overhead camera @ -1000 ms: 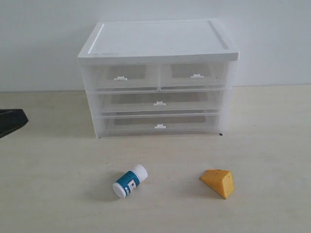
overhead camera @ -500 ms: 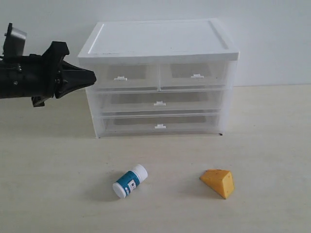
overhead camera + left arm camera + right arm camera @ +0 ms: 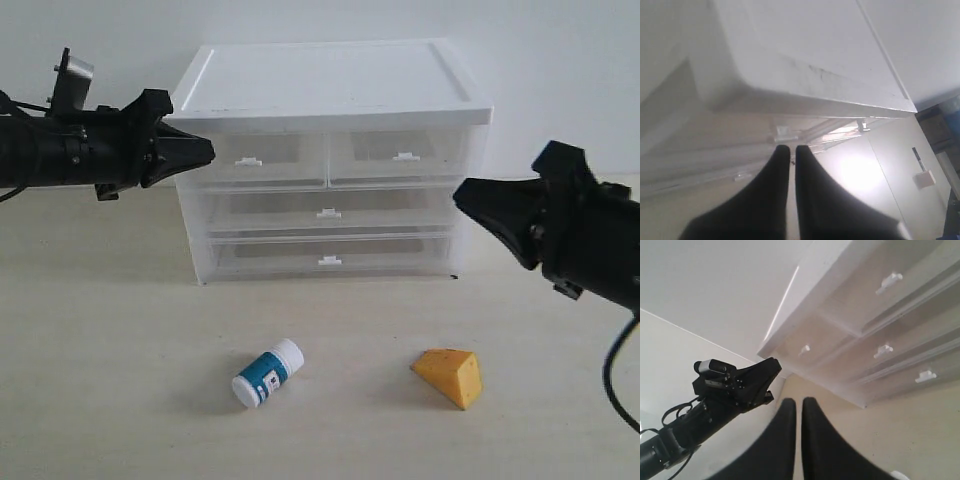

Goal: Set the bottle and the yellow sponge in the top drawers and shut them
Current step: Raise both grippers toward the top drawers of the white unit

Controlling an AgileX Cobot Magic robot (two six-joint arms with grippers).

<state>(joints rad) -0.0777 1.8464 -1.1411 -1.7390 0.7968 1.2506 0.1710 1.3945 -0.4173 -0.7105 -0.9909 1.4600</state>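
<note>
The white bottle [image 3: 267,373] with a teal label lies on its side on the table in front of the cabinet. To its right sits the yellow sponge [image 3: 450,376], a wedge. Both top drawers, left [image 3: 250,160] and right [image 3: 400,157], are closed. My left gripper [image 3: 207,152] hovers shut at the cabinet's upper left corner, its tips just short of the left drawer's tab handle [image 3: 783,132]. The right gripper [image 3: 462,195] is shut beside the cabinet's right side, holding nothing. In the right wrist view its tips [image 3: 799,402] point across the cabinet front toward the left arm [image 3: 735,385].
The white-topped cabinet [image 3: 325,80] stands at the back against a pale wall, with two full-width drawers [image 3: 328,212] below the top pair. Both objects lie on the beige table [image 3: 120,400], well below the arms.
The left gripper moved slightly right and up toward the cabinet's corner. The right arm has come into view from the right edge; a second ago only the left arm was near the cabinet.
</note>
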